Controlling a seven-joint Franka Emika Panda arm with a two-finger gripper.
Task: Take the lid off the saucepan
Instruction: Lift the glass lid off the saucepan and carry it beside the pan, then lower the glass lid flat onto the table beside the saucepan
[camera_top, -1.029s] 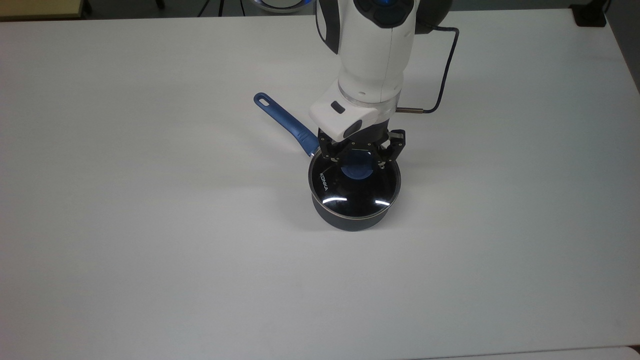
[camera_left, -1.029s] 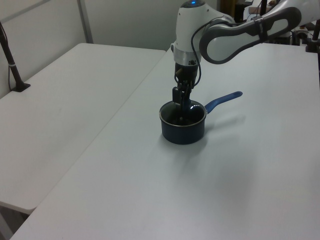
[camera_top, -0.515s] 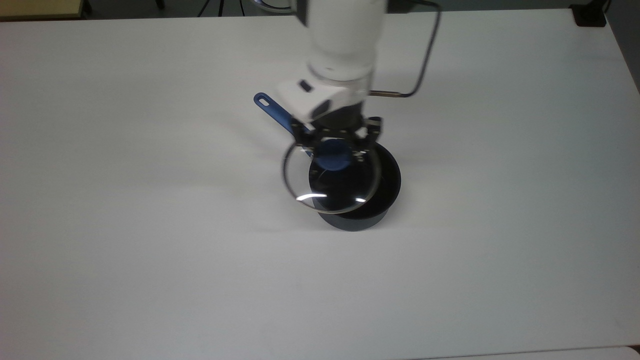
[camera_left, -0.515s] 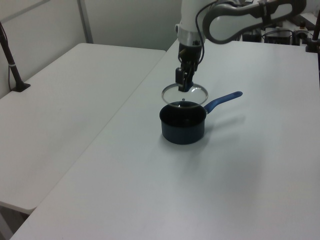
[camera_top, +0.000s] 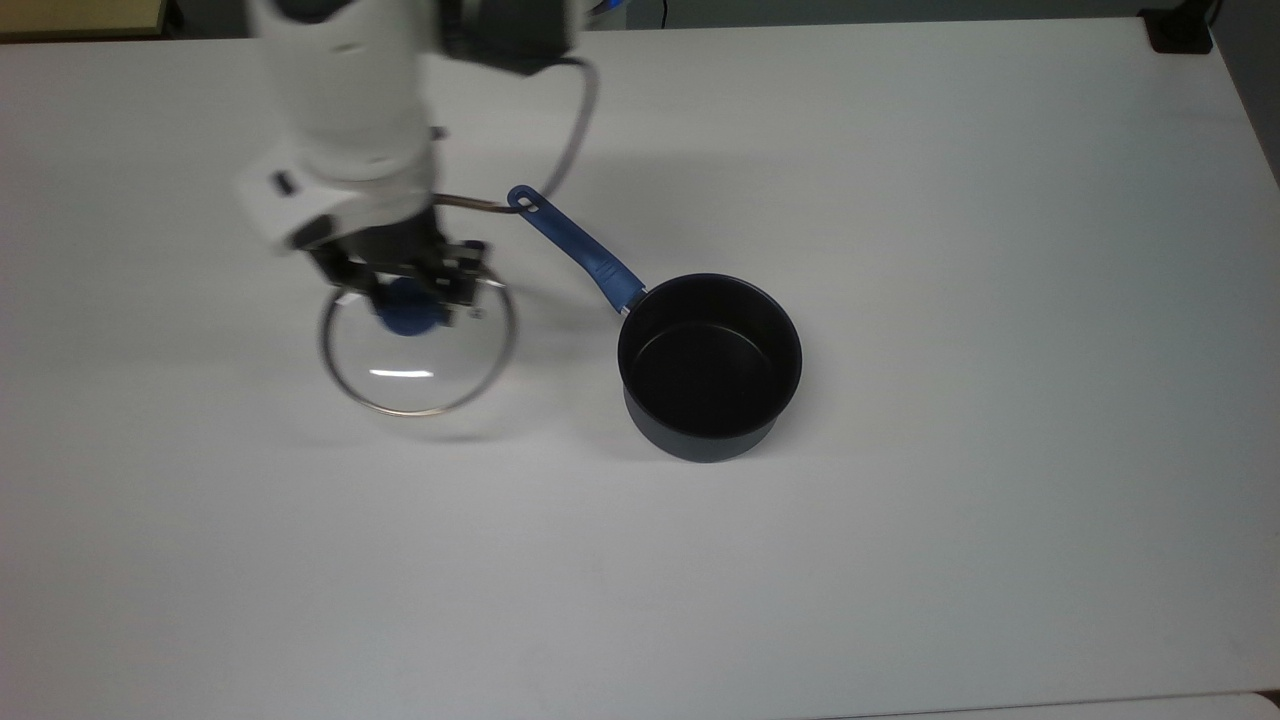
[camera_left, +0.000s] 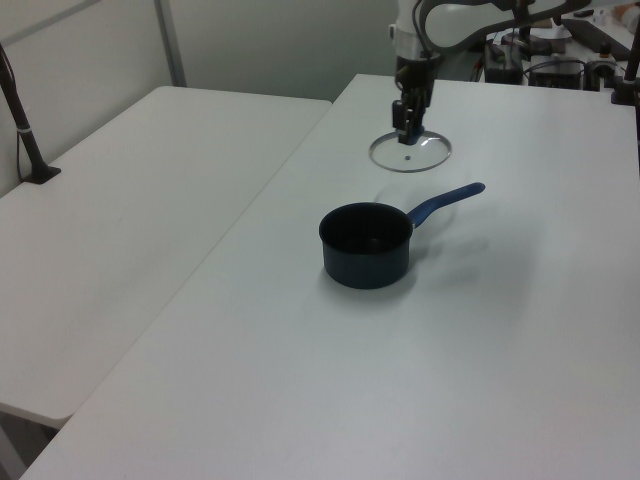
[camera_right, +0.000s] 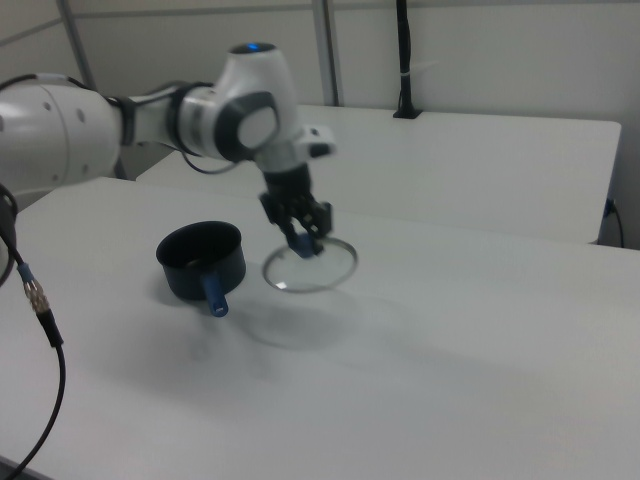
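The saucepan (camera_top: 710, 370) stands uncovered on the white table, dark inside, its long blue handle (camera_top: 575, 247) pointing to the top view's upper left. The pan also shows in the left view (camera_left: 366, 245) and the right view (camera_right: 203, 262). The glass lid (camera_top: 415, 365) hangs in the air to the top view's left of the pan, clear of it. My gripper (camera_top: 408, 300) is shut on the lid's blue knob (camera_top: 407, 312). In the left view the lid (camera_left: 411, 152) floats beyond the pan; in the right view the lid (camera_right: 310, 266) hangs above the table under the gripper (camera_right: 303, 238).
The white table (camera_top: 900, 550) stretches wide around the pan. A second white table (camera_left: 120, 240) adjoins it on the left view's left. A black post (camera_right: 403, 60) stands on the far table in the right view. A black cable (camera_right: 40, 330) hangs at the right view's near left.
The gripper lifted the lid off the saucepan and carried it far to the top view's left. The pan stayed in place and now stands uncovered.
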